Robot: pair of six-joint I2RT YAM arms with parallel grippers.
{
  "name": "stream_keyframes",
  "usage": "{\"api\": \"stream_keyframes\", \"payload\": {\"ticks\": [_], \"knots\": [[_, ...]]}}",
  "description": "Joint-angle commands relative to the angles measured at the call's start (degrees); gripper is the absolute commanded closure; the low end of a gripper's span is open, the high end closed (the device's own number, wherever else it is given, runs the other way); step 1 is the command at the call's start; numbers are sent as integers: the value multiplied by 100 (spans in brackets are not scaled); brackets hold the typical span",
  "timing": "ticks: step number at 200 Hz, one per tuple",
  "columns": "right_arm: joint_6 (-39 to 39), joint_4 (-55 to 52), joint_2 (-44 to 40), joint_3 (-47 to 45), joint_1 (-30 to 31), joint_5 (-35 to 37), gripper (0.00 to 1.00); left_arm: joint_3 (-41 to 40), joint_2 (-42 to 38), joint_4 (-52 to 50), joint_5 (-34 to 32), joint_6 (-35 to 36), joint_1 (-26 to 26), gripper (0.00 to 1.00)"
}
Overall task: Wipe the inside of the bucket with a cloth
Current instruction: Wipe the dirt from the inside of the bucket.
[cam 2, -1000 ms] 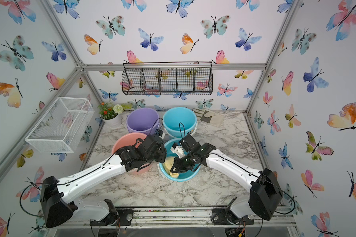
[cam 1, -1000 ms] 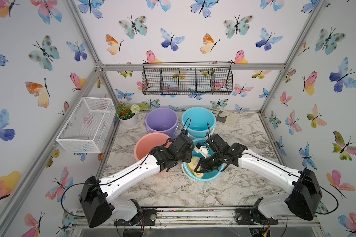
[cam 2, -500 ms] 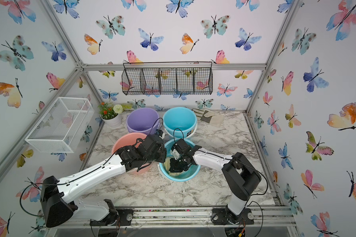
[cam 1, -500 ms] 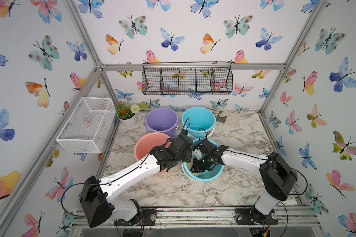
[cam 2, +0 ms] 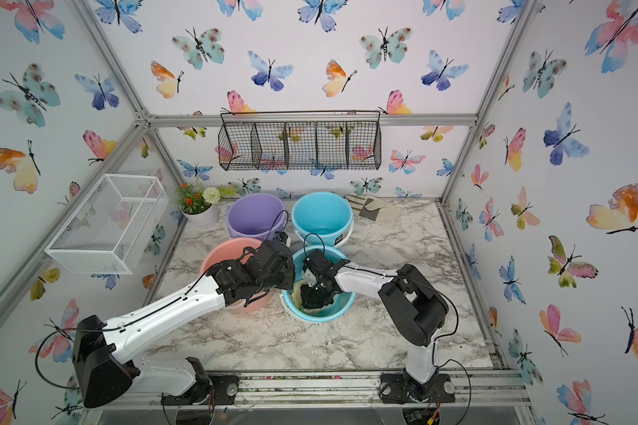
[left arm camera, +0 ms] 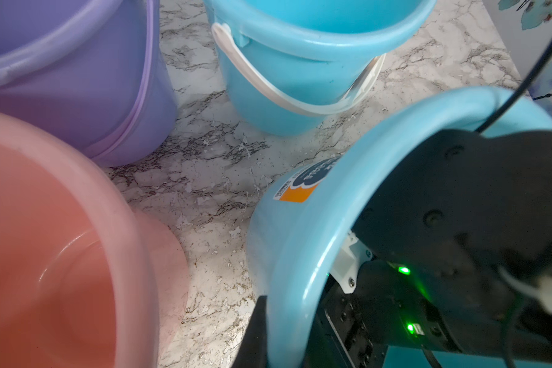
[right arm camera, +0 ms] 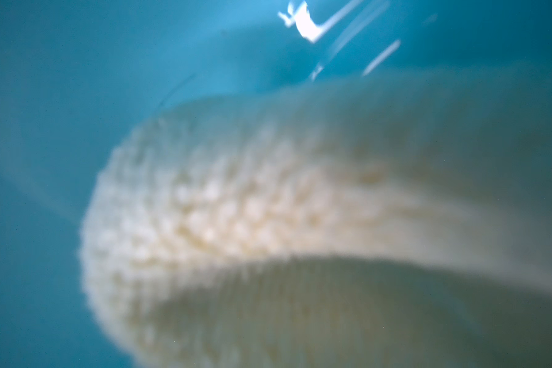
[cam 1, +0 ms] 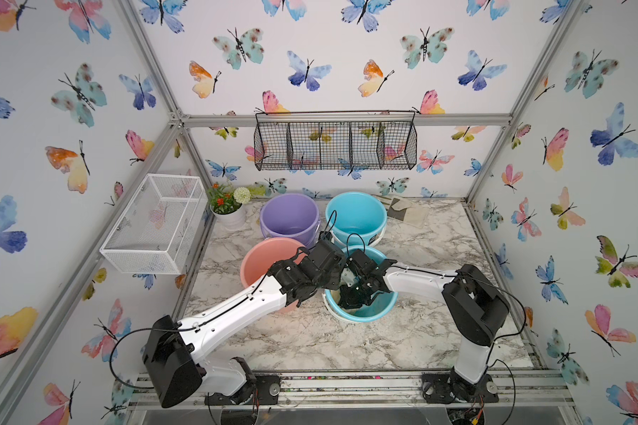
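The bucket [cam 1: 383, 307] is the nearer light-blue one, standing mid-table in both top views. My left gripper [left arm camera: 284, 334] is shut on its rim [left arm camera: 300, 255] at the left side, one dark finger [left arm camera: 255, 331] outside the wall. My right gripper [cam 2: 314, 300] reaches down inside the bucket [cam 2: 341, 307], pressed on the pale yellow cloth [cam 2: 297, 289]. Its jaws are hidden. In the right wrist view the blurred cloth [right arm camera: 268, 207] fills most of the picture against the blue inner wall [right arm camera: 45, 127].
A pink bucket [cam 1: 264, 259] stands right beside the left arm. A purple bucket [cam 1: 288, 217] and a second blue bucket [cam 1: 354, 215] stand behind. A flower pot [cam 1: 231, 213], a beige cloth with a dark patch [cam 1: 402, 213] and two wire baskets [cam 1: 155, 224] [cam 1: 336, 145] line the back and left.
The right arm has folded its elbow up and the right gripper has gone deeper and to the near-left inside the bucket, covering most of the cloth. The left arm has held still.
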Motion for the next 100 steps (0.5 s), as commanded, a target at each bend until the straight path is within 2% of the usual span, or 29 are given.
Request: {"api": "stream_keyframes", "payload": {"ticks": [1,58,100], "knots": [[-80,-319,97,-159,33,395,98,94,-76,333,239,3,-134,100],[196,-647,-1279,-47,33,-239,98,9,-109,310,78,-107,-126,100],[852,-409,-2150,-246,33,-481,98,-25,-110,366,65,-138,-116,100]]}}
